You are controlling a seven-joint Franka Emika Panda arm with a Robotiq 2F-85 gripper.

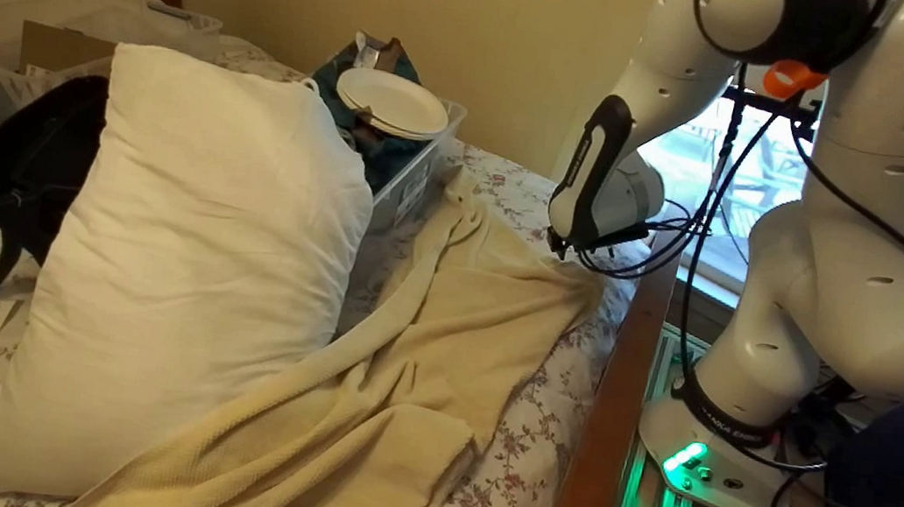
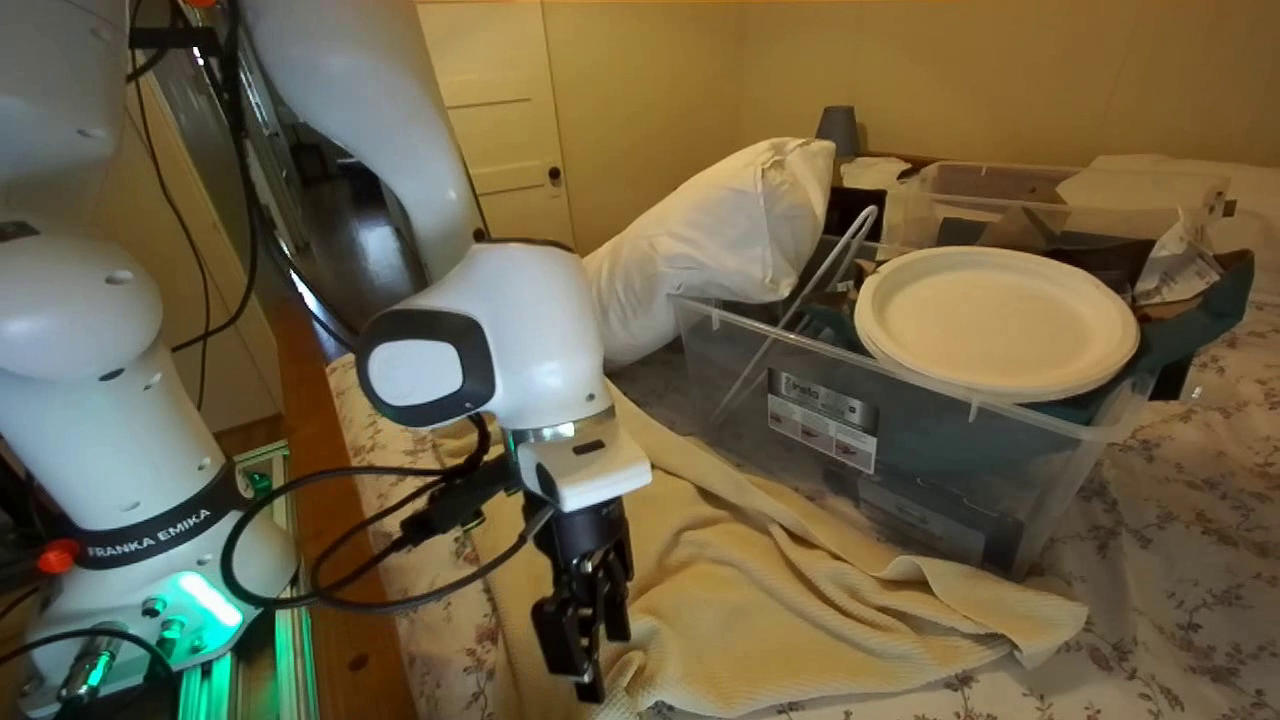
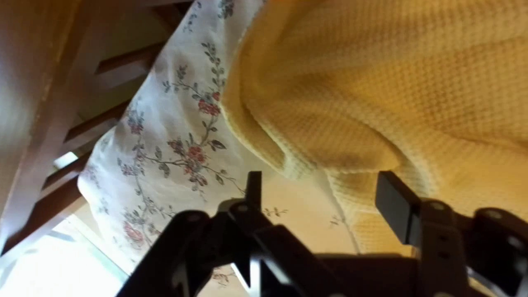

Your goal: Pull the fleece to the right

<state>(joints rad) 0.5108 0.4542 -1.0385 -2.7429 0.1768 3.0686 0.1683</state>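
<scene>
The fleece (image 1: 441, 332), a pale cream-yellow blanket in long folds, lies on the bed. In an exterior view it runs from beside the plastic bin to the bottom edge, along the pillow. It also shows in an exterior view (image 2: 790, 620) under and beside the gripper. My gripper (image 2: 600, 660) points down over the fleece's edge; its tips show only partly in an exterior view (image 1: 576, 251). In the wrist view the gripper (image 3: 321, 192) is open with nothing held. The fleece's folded edge (image 3: 313, 136) lies just beyond and partly below the fingers; contact cannot be told.
A puffy white pillow (image 1: 219, 212) leans beside the fleece. A clear plastic bin (image 2: 810, 410) holds white plates (image 2: 1000, 320). The floral sheet (image 3: 181, 144) borders the fleece. A wooden bed rail (image 1: 597, 451) runs between bed and robot base. Cables (image 2: 330, 540) hang from the wrist.
</scene>
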